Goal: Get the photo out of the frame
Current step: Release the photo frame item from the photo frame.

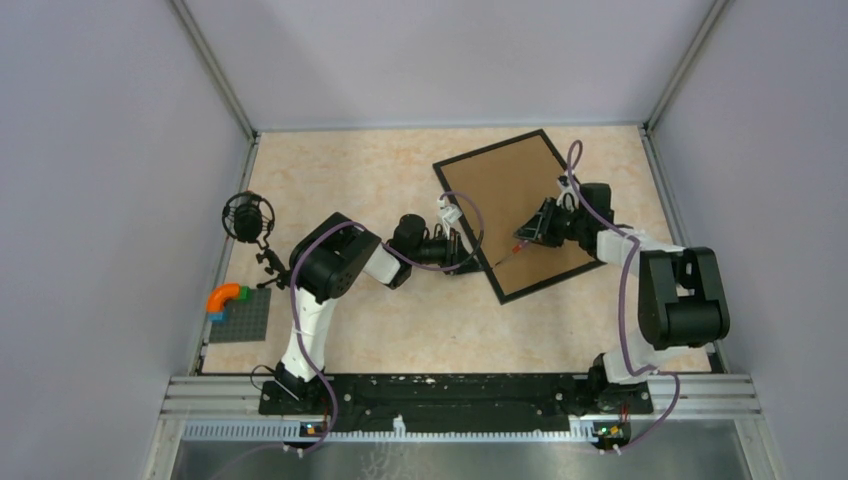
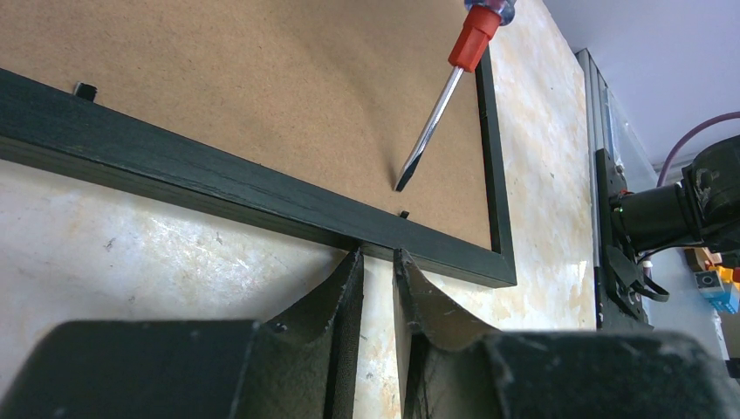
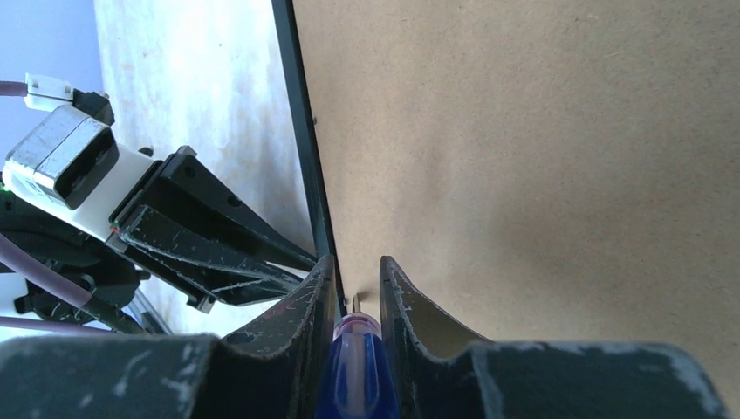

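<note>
Here, the frame [image 1: 515,215] lies back-up, table [image 1: 330,180] showing along each side. The left gripper [image 2: 377,255], fingers slightly parted and empty, touches its long edge. The right gripper [image 3: 358,266] clamps a screwdriver [image 2: 432,118], tip just inside that edge.

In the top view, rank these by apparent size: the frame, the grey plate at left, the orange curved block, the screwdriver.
1. frame
2. grey plate
3. orange curved block and screwdriver: too alike to rank, and the screwdriver is partly hidden.
</note>
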Robot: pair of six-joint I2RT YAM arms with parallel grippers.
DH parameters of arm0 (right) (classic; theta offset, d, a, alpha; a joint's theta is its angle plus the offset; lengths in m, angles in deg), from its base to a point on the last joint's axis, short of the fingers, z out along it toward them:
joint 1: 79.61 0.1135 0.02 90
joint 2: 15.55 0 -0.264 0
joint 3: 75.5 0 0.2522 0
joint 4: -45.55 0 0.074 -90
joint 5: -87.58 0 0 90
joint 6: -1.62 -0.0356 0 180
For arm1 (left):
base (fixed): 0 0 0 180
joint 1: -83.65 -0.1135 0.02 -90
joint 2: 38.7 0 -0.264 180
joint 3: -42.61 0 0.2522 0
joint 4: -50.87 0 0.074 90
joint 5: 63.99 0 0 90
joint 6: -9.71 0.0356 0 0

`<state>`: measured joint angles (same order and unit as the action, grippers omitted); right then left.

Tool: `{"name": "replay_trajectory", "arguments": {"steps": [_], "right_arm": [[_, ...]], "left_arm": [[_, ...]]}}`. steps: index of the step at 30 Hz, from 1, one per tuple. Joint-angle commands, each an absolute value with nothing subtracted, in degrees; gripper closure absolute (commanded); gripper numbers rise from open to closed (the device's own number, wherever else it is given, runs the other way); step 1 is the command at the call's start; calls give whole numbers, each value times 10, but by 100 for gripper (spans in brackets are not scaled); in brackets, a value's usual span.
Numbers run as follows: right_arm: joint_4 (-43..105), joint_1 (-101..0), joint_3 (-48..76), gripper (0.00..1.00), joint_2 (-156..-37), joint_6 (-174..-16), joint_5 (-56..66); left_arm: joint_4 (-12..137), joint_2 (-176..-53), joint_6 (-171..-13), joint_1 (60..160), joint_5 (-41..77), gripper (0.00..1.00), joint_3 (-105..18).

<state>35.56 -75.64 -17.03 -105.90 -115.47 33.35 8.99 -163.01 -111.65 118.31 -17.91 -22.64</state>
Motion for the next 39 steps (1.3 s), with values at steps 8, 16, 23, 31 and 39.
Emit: {"name": "replay_trajectory", "arguments": {"steps": [8, 16, 23, 31, 39], "right_arm": [[394, -738, -183, 100, -1077, -1172, 354], [361, -735, -187, 100, -1065, -1153, 360], [344, -699, -183, 100, -1040, -1153, 382], [267, -620, -150, 100, -1026, -1117, 393], [202, -547, -115, 100, -993, -1106, 318]], "left_arm": [[150, -1666, -1086, 1182, -132, 74, -218], [151, -1666, -1086, 1181, -132, 74, -219], [150, -1666, -1088, 1181, -130, 73, -219], [151, -1667, -1113, 1181, -117, 74, -220], [141, -1674, -1138, 1182, -114, 75, -224]]}}
